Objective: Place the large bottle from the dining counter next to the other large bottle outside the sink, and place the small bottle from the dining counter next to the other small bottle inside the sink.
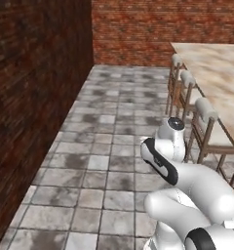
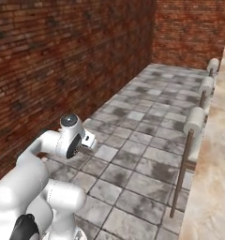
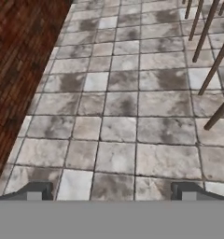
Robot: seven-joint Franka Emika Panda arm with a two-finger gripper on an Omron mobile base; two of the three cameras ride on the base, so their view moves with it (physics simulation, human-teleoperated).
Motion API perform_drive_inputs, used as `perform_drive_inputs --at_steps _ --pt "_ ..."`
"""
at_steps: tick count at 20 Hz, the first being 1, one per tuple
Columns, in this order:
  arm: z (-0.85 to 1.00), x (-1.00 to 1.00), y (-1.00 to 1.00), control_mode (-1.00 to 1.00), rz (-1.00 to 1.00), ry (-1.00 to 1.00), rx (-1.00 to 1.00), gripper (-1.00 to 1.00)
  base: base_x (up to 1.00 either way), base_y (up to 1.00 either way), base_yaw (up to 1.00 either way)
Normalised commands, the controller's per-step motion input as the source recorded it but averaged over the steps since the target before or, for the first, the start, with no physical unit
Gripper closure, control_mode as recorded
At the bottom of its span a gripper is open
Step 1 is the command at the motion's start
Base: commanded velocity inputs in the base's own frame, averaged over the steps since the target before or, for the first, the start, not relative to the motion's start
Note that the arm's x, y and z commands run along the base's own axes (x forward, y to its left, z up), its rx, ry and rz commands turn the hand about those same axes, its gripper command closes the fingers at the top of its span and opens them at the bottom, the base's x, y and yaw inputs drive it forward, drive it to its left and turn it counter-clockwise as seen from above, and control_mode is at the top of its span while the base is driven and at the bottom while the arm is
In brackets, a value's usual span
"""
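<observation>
The dining counter (image 1: 221, 73) is a beige marbled slab along the right side, and its edge (image 2: 213, 178) runs down the right of the right base view. My gripper (image 3: 111, 193) hangs open over the grey tiled floor with nothing between its fingertips (image 3: 34, 191). From the right base camera the gripper (image 2: 91, 140) sits low at the end of the folded arm, left of the counter and pointing at the floor. Both bottles and the sink are out of view.
Wooden stools with white padded backs (image 1: 205, 110) (image 2: 195, 122) line the counter's near side, and their legs (image 3: 212, 42) stand at the upper right of the hand view. A dark brick wall (image 1: 31, 97) bounds the left. Tiled floor (image 1: 109, 146) lies between.
</observation>
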Motion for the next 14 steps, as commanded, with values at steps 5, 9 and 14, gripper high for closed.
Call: perform_drive_inputs --at_steps 5,9,14 --pt "0.00 0.00 0.00 1.00 0.00 0.00 0.00 -1.00 0.64 0.00 -0.39" --pt "0.00 0.00 0.00 1.00 0.00 0.00 0.00 -1.00 0.55 0.00 -0.43" --pt "0.00 0.00 0.00 1.00 0.00 0.00 0.00 -1.00 0.42 0.00 -0.47"
